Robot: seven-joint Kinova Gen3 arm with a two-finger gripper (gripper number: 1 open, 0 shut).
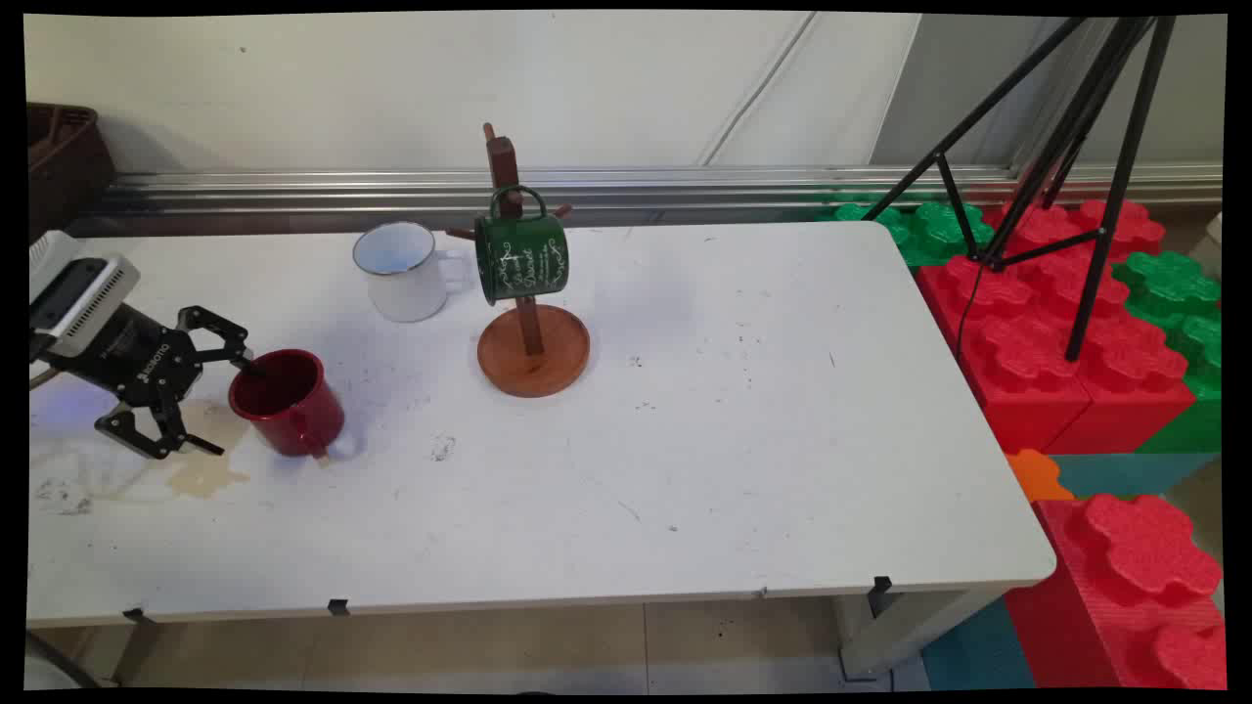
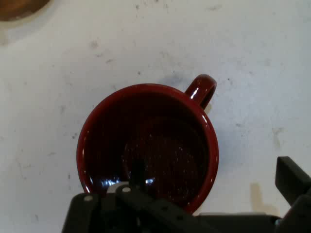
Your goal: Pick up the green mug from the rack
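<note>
A dark red mug (image 1: 291, 401) stands upright at the table's left, its mouth facing up and its handle (image 1: 319, 454) at its side. The gripper is open and level with the mug's mouth. Its upper finger (image 1: 243, 360) reaches the rim, and the lower finger (image 1: 201, 445) stays outside, near the table. The hand view looks straight into the red mug (image 2: 146, 145), with the handle (image 2: 203, 89) at upper right. One finger (image 2: 137, 172) shows dark inside the mouth; the other (image 2: 291, 177) stands outside the rim, so the gripper (image 2: 214, 175) straddles the wall.
A white mug (image 1: 403, 270) stands behind the red one. A green mug (image 1: 521, 256) hangs on a wooden mug tree (image 1: 533, 350) mid-table. A brownish stain (image 1: 205, 475) lies under the gripper. Red and green foam blocks (image 1: 1056, 342) and a black tripod (image 1: 1066, 147) stand off the right edge.
</note>
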